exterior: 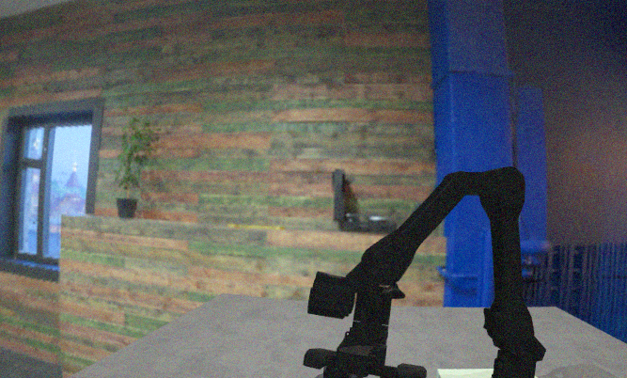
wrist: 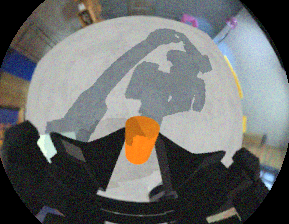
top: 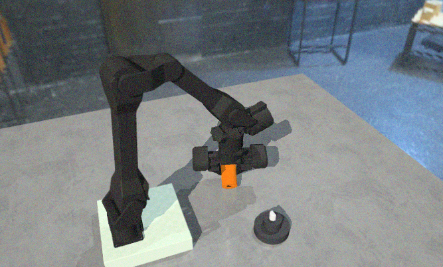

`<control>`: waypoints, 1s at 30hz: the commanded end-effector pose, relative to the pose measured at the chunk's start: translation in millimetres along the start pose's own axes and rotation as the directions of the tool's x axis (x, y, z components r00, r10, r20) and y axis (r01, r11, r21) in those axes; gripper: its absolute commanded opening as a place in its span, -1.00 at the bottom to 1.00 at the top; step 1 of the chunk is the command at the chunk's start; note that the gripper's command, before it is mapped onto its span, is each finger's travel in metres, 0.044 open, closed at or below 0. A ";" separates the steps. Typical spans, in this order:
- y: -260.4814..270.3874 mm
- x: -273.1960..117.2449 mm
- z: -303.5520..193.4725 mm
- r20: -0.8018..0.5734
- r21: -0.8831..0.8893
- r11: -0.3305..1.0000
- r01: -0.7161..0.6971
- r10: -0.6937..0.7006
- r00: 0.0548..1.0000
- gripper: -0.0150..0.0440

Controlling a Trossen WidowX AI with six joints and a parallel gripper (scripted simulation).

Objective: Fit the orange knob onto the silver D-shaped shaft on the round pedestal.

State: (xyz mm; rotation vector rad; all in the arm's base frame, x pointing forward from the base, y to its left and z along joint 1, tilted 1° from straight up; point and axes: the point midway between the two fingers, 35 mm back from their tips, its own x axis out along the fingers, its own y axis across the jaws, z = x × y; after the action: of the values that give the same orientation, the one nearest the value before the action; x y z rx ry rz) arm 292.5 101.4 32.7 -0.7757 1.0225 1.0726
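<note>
The orange knob [top: 229, 177] [wrist: 140, 145] is held off the table, nearly upright, in the top view. A dark bit of its hole shows at its lower end; the hole's flat side cannot be made out. My gripper [top: 229, 169] [wrist: 140, 132] is shut on the knob, its fingers on either side. In the exterior view the fingertips and knob are out of frame. The dark round pedestal [top: 262, 234] stands on the table, to the right of the knob and nearer the top camera. Its pale silver shaft [top: 272, 216] points up, bare, with a slanted-looking top.
The arm's base stands on a pale green block [top: 170, 229] at the left in the top view. The grey table [top: 333, 173] [exterior: 241, 329] carries the arm's shadows. The table's right edge runs diagonally beyond the pedestal.
</note>
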 end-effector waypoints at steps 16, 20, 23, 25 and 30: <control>0.5 -9.1 -19.5 0.316 -0.005 1.000 0.000 0.002 0.949 0.11; 0.5 -10.1 -24.1 0.380 -0.006 1.000 0.000 0.003 0.925 0.11; 0.5 -10.7 -27.6 0.427 -0.006 1.000 -0.001 0.003 0.904 0.11; 0.6 -10.9 -29.9 0.458 -0.006 1.000 -0.001 0.003 0.889 0.11; 0.6 -11.3 -35.7 0.532 -0.006 1.000 -0.001 0.004 0.847 0.11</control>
State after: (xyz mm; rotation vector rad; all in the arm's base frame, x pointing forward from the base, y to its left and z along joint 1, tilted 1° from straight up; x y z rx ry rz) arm 281.6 68.1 31.9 -0.4632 0.5848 1.1938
